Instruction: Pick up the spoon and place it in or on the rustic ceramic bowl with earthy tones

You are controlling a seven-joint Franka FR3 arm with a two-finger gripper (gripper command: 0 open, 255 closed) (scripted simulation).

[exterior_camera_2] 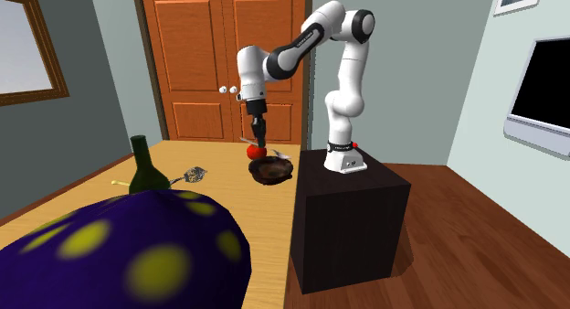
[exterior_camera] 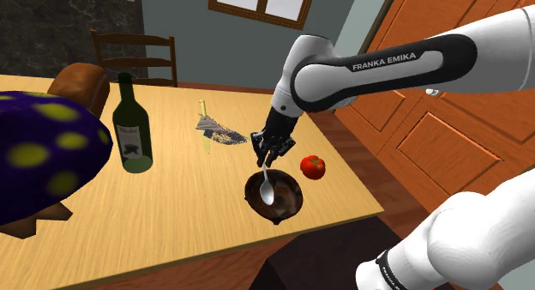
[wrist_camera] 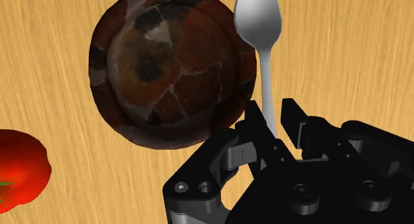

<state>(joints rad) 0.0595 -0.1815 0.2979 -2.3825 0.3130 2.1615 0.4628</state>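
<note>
**Q:** State of the jaws?
**A:** Clamped on the handle of the spoon point(wrist_camera: 264, 54); its long axis runs straight out from them, scoop end farthest.

**Q:** Relation to the bowl point(wrist_camera: 172, 70)?
**A:** The scoop hangs over its rim. The bowl's centre lies off-axis, toward the tomato point(wrist_camera: 20, 166), so a small shift there probably precedes release.

Wooden table point(exterior_camera: 171, 220) with surrounding objects: a red tomato point(exterior_camera: 313, 166) near its edge, a green bottle point(exterior_camera: 133, 125) standing upright, and a yellow-handled wire utensil point(exterior_camera: 212, 132) lying flat between them. At the shoulder view's left is a purple, yellow-spotted form point(exterior_camera: 43, 151). A wooden chair point(exterior_camera: 135, 52) stands behind the table, and an orange panelled door point(exterior_camera: 446, 125) is at right.
</note>
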